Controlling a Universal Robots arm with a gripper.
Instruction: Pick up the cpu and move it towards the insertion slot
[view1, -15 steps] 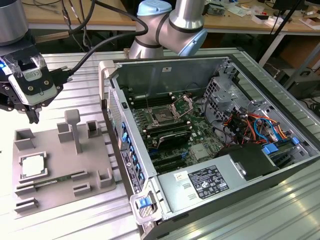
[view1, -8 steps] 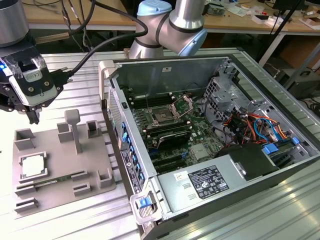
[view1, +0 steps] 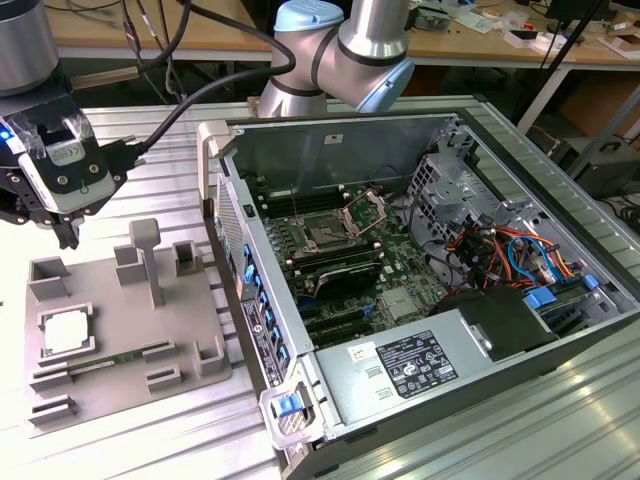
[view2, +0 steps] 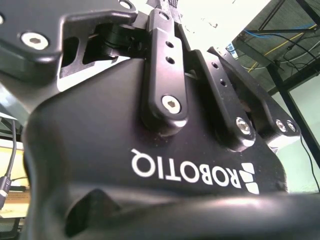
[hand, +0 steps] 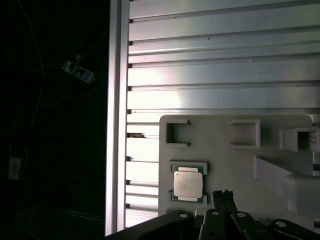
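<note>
Cpu (hand: 188, 183) sits on the grey tray (hand: 225, 152), near but apart from the tool (hand: 223, 194), jaws together.

The exterior view stands high and off to one side, looking down slantwise across the ribbed table (view1: 165, 195), with the grey tray (view1: 100, 295) at the exterior view's left and the open computer case (view1: 420, 250) at its right. The first wrist view looks straight down on that same tray (hand: 230, 165) and the cpu (hand: 188, 183) from some way above. The second wrist view sits hard against the gripper (view1: 68, 232), seemingly facing upward.
</note>
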